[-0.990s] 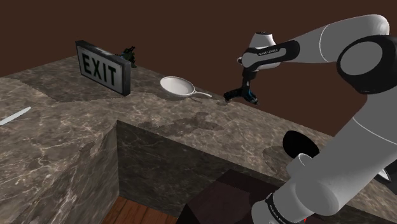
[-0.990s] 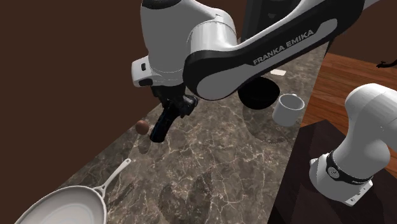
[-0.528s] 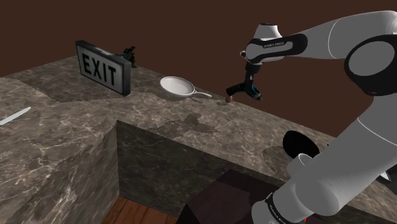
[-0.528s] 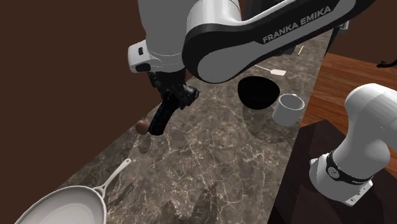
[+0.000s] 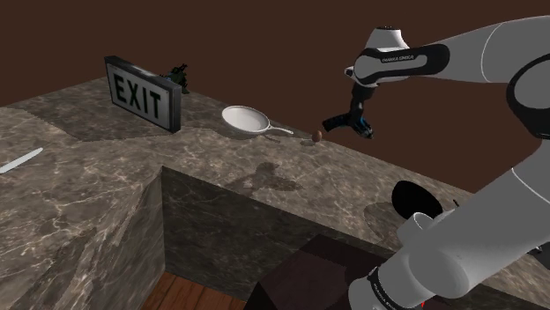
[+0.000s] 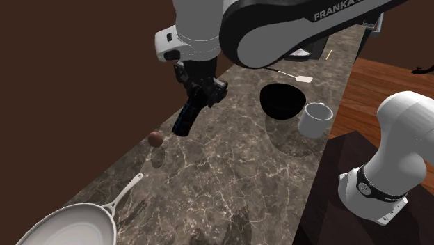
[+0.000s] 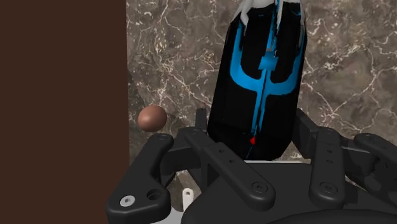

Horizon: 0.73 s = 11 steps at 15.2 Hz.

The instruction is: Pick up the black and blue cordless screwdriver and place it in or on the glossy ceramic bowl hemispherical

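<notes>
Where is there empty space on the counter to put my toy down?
The biggest bare patch is the marble counter between the white frying pan and the black bowl. There is also room in front of the EXIT sign. It is crowded where the bowl, the white mug and a small white utensil sit close together.

Bare counter (image 6: 229, 153) before bowl (image 6: 282, 111), mug (image 6: 316, 120) beside

Black cordless screwdriver (image 7: 261, 76) with blue markings down its body, clasped in my gripper (image 7: 251, 130), hanging tilted above the marble counter (image 6: 229, 174) — free end slanting down, black hemispherical bowl (image 6: 282, 102) upright on that counter — well apart from the screwdriver
</notes>
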Tool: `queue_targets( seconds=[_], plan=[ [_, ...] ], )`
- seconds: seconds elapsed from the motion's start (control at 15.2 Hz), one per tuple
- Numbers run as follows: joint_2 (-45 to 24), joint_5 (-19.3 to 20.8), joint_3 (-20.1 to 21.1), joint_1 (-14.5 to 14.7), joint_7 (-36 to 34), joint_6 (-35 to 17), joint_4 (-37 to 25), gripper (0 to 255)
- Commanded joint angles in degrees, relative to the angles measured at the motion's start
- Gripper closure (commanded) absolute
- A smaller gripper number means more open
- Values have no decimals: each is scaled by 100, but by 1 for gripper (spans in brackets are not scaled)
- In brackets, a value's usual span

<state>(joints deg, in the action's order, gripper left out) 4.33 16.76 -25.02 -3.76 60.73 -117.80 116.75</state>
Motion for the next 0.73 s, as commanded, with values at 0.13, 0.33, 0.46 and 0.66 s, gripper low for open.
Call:
queue_targets(
  seconds=[0.13, 0.33, 0.46, 0.66],
  plan=[
    [764, 350, -118, -184, 141, 20, 639, 255],
    [1304, 600, -205, -360, 279, 78, 1043, 255],
    [1654, 759, -264, -494, 394, 135, 1280, 255],
    [2159, 988, -362, -712, 598, 247, 1587, 255]
  ],
)
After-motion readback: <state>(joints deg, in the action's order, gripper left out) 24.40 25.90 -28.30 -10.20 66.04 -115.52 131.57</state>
